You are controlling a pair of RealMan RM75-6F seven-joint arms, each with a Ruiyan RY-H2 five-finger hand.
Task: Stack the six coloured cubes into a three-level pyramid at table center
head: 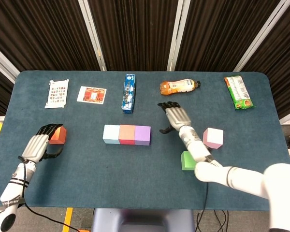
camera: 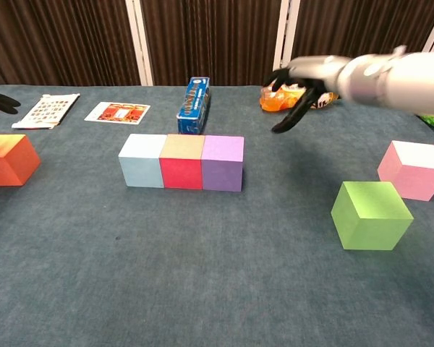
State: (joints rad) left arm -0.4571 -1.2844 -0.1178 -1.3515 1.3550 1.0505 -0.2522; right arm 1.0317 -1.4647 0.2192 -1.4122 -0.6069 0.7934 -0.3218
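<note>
Chest view puts the green cube [camera: 371, 215] nearest, below and to the near side of the right hand [camera: 298, 92], with the pink cube [camera: 414, 169] just behind it; neither is touched; the right hand hangs in the air with its fingers spread and holding nothing, dark fingertips pointing down and toward the row; in the head view the same right hand [head: 176, 118] sits between the row and the pink cube [head: 212, 137], with the green cube [head: 187, 160] close under its forearm; to the hand's left lies the base row, pale blue cube [head: 111, 134], red cube [head: 128, 134] and purple cube [head: 143, 135] touching side by side; the base looks complete, so the step in hand is probably fetching a second-level cube; to do it well the right hand should reach for the green or pink cube, close squarely on opposite faces, lift clear, and lower it over a seam between two base cubes, releasing without nudging the row; far off on the other side, the left hand [head: 38, 145] rests against the orange cube [head: 58, 135], its fingers stretched out past the far side; whether it actually grips it I cannot tell; that cube [camera: 9, 159] shows at the edge of the chest view; beyond the right hand, at the far edge, lie an orange bottle [head: 179, 86], a blue box [head: 129, 93], a green packet [head: 239, 92] and two cards [head: 57, 93].
</note>
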